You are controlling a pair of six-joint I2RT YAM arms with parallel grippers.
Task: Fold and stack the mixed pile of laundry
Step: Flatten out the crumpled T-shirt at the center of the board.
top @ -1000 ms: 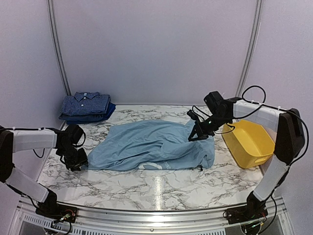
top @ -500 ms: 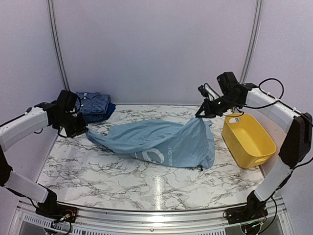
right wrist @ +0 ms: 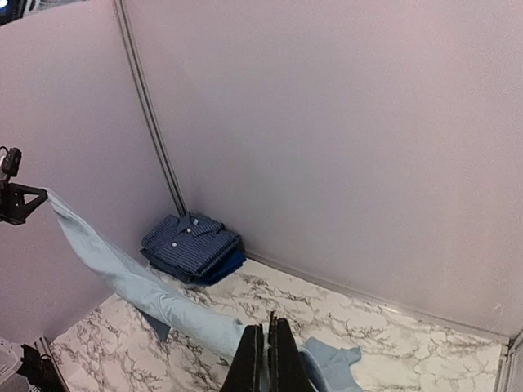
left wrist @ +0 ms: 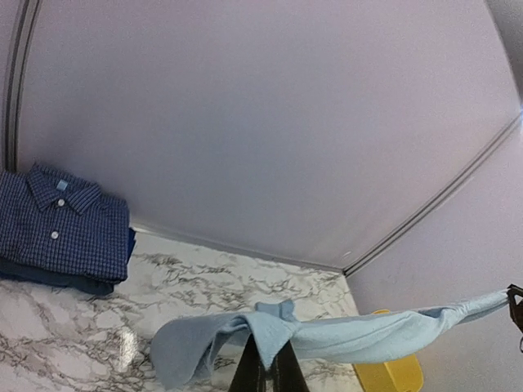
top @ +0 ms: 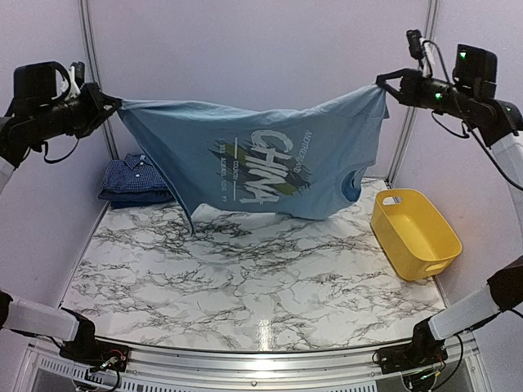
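Closest to me, the marble table point(top: 245, 302) lay bare at the front. On its right side sat the yellow tub point(top: 414, 234), and I could see nothing inside it.

Above the back half of the table hung the light-blue T-shirt point(top: 261, 163). It was held up high in the air and stretched wide like a sheet on a line. Its printed side, with big white letters, faced me. The neck hole was low on the right side. One corner drooped down on the left, near the table top, but I could not tell if it touched.

The left gripper point(top: 113, 103) was up high on the left. Its two fingers were pinched tight on one end of the T-shirt. In the left wrist view the fingers point(left wrist: 255, 371) pressed together with the blue cloth point(left wrist: 351, 336) bunched between them.

The right gripper point(top: 384, 82) was up high on the right. It was clamped tight on the other end. In the right wrist view its fingers point(right wrist: 279, 359) were closed with the cloth point(right wrist: 139, 287) running away from them in a long strip.

Farther back, in the far left corner of the table, the checked shirt point(top: 144, 172) lay folded with its collar on top. It rested on the folded dark-blue piece point(top: 135, 197). Behind it all stood the plain pale wall point(top: 261, 57).
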